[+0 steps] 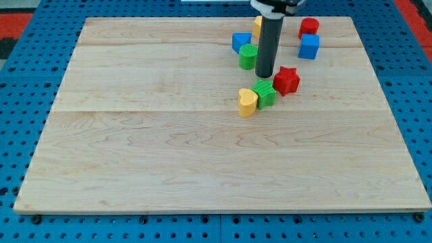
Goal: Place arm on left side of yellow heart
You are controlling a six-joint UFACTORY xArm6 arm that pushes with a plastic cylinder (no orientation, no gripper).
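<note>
The yellow heart point(248, 102) lies a little above the board's middle, touching a green star point(265, 92) on its right. My tip point(264, 75) is the lower end of the dark rod, just above the green star and up-right of the yellow heart. A red star point(286, 80) lies right of my tip. A green cylinder point(248, 57) lies left of the rod.
A blue block point(240, 42) lies up-left of the green cylinder. A yellow block point(258, 25) shows partly behind the rod. A red cylinder point(309, 27) and a blue cube point(309, 46) sit at the upper right. The wooden board point(169, 155) lies on a blue perforated table.
</note>
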